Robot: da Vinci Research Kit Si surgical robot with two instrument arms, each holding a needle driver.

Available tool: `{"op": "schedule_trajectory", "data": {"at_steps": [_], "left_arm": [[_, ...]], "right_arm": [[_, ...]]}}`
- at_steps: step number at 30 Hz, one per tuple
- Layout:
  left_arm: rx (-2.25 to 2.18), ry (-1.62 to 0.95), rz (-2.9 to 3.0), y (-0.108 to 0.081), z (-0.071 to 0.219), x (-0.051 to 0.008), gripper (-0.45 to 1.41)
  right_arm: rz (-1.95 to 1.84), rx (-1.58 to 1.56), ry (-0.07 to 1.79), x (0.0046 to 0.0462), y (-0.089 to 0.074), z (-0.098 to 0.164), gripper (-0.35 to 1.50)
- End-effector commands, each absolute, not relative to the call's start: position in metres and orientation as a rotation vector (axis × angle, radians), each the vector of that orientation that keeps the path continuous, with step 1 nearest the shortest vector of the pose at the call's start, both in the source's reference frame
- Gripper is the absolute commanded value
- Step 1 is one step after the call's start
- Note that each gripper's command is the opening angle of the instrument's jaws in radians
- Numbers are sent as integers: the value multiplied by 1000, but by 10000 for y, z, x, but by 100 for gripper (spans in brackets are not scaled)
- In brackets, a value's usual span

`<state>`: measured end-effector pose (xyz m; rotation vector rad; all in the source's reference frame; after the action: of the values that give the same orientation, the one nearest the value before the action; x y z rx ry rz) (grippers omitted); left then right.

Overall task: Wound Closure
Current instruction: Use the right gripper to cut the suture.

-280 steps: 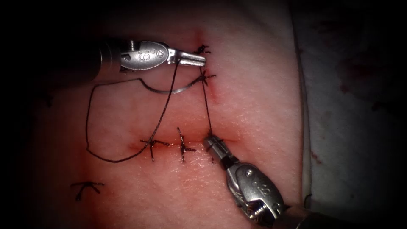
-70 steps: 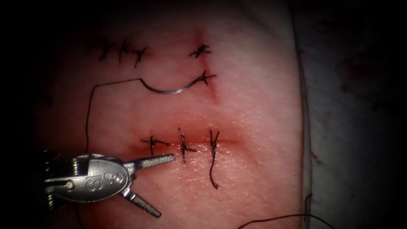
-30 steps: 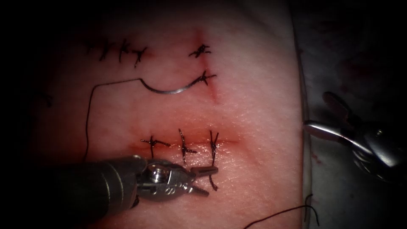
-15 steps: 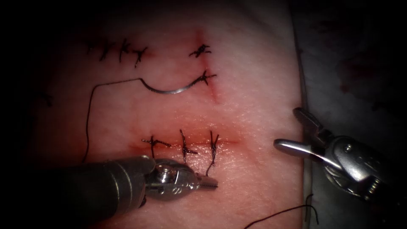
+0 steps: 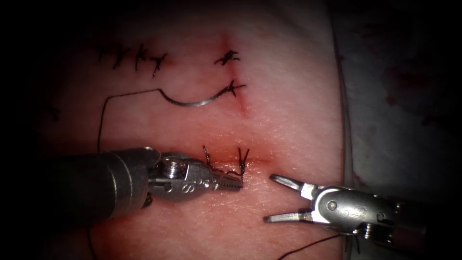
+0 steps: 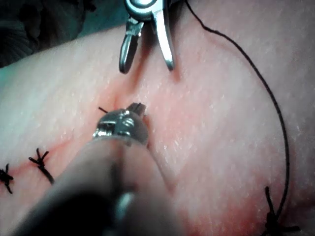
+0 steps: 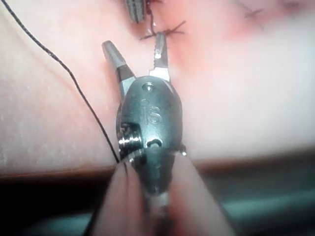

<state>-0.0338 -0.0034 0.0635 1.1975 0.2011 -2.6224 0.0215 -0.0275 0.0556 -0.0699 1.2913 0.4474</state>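
Note:
My left tool [image 5: 236, 182] comes in from the left just below the horizontal cut [image 5: 257, 159], its jaws shut on the loose thread tail [image 5: 239, 172] of the rightmost stitch [image 5: 243, 161]. To the right of that stitch my right tool [image 5: 269, 199] holds nothing, its jaws spread wide. The curved needle [image 5: 192, 103] lies on the tissue [image 5: 288, 110] above, held by neither tool, its right end at a knot [image 5: 234, 88] on the upper cut. In the left wrist view my left tool [image 6: 136, 108] faces the open right tool [image 6: 146, 65]. The right tool [image 7: 135, 46] is to the right of the tail [image 7: 162, 33].
Needle thread [image 5: 102, 120] runs left from the needle, then down behind the left shaft. Tied stitches sit at the upper left [image 5: 137, 58] and upper cut [image 5: 227, 58]. A loose thread [image 5: 313, 242] lies under the right tool. The tissue's edge [image 5: 344, 144] is at the right.
My left jaws closed on the stitch's tail and drew it up towards the cut. The right tool came in from the right, jaws still wide, to beside that stitch.

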Motion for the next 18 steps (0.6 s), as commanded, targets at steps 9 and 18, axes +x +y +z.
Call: {"op": "schedule_trajectory", "data": {"at_steps": [9, 18], "left_arm": [[1327, 270, -2571, -31, 633, -343, -45], [1433, 370, -2539, -36, 625, -346, -45]], "right_arm": [[375, -217, 1220, 262, -262, 567, 130], [340, -276, 1192, 279, -254, 581, 135]]}}
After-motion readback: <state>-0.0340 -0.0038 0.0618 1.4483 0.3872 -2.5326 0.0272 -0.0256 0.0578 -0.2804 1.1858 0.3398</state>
